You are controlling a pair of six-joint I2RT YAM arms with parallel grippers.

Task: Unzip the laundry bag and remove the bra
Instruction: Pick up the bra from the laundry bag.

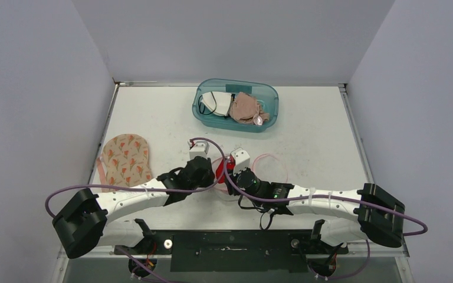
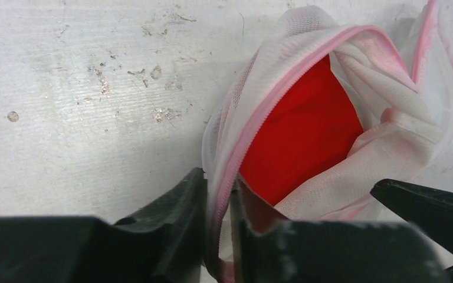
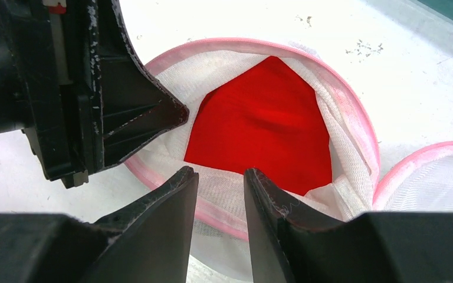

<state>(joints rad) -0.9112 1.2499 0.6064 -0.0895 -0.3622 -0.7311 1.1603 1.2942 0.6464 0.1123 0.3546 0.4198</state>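
Note:
The laundry bag (image 1: 266,167) is white mesh with a pink zipper rim and lies unzipped at mid-table. Its mouth gapes, and the red bra (image 2: 307,135) shows inside. My left gripper (image 2: 218,183) is pinched on the pink zipper rim at the left side of the mouth. In the right wrist view the bag (image 3: 348,124) opens toward me with the bra (image 3: 265,127) filling it. My right gripper (image 3: 221,174) hovers at the near rim, jaws parted, with mesh visible in the gap and nothing clamped. The left gripper's fingers (image 3: 153,112) reach in from the left.
A teal bin (image 1: 271,109) with other garments stands at the back centre. A floral padded piece (image 1: 125,159) lies at the left edge. Grey walls close in both sides. Both arms meet over the bag, wrists close together.

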